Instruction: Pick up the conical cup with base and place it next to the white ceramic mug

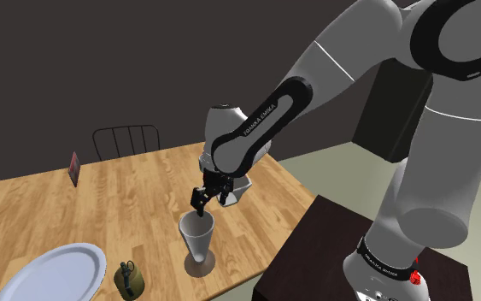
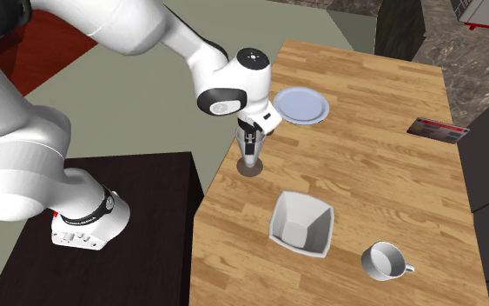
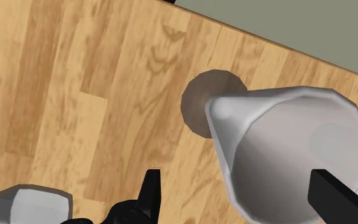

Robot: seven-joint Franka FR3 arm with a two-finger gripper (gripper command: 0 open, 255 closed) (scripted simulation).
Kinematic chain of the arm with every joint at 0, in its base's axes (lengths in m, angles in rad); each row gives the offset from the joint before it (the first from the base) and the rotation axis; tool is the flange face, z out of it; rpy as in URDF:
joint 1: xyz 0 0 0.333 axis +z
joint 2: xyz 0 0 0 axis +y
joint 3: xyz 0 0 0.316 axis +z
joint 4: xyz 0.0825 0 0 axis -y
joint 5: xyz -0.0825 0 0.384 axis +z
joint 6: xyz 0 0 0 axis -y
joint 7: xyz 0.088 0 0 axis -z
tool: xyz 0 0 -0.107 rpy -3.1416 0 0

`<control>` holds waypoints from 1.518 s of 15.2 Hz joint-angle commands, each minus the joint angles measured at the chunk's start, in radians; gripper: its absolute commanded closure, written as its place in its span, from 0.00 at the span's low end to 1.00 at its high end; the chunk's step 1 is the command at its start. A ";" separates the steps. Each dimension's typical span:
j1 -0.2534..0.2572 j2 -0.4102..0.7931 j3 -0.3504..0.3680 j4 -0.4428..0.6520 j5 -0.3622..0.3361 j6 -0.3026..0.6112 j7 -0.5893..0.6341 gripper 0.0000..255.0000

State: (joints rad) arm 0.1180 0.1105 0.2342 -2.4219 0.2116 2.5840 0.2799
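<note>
Conical cup (image 1: 197, 242) upright; arm bent down, gripper (image 1: 204, 205) spread at rim.

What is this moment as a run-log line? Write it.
phase: pre-grasp | gripper: open, at rim of conical cup | cup: upright on table, not lifted | white mug: apart from cup

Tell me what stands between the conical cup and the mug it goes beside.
A white square tub stands roughly midway between the conical cup and the white mug, so the cup likely must go over or around it.
</note>
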 commanded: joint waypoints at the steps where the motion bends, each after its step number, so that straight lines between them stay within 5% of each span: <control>1: 0.004 0.030 0.002 0.004 -0.001 0.028 0.004 0.00; 14: 0.014 0.105 0.002 0.007 -0.010 0.101 0.011 0.00; 15: 0.014 0.105 0.002 0.007 -0.010 0.101 0.011 1.00; 23: 0.014 0.106 0.001 0.007 -0.011 0.101 0.011 1.00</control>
State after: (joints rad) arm 0.1315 0.2146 0.2350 -2.4138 0.2012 2.6851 0.2904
